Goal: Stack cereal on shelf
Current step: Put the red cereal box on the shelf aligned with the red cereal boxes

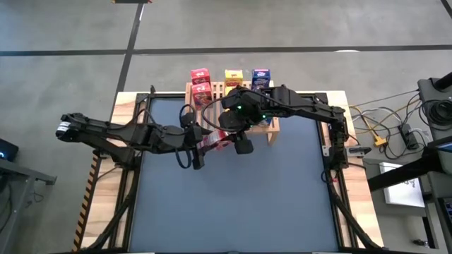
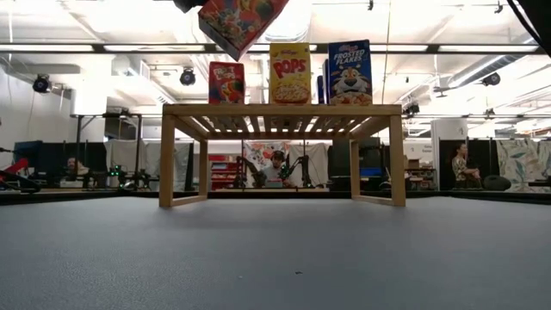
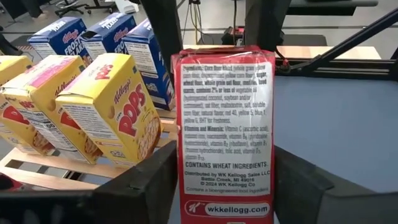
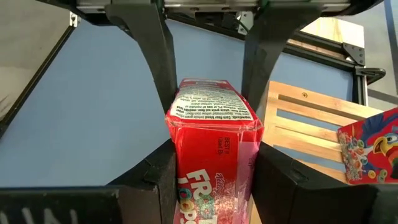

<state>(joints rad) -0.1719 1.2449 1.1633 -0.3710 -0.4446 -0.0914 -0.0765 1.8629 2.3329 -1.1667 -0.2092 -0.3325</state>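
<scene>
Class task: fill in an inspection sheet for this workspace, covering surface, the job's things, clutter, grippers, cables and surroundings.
Surface: blue mat, flat.
Job's things: wooden rack at the far edge, red, yellow and blue cereal boxes upright on it; one held red box tilted in the air.
Clutter: nothing seen.
Grippers: left gripper closing on the red box held in the right gripper.
Cables: loose cables beside the table's right side.
Surroundings: open room, people seated beyond the table.
</scene>
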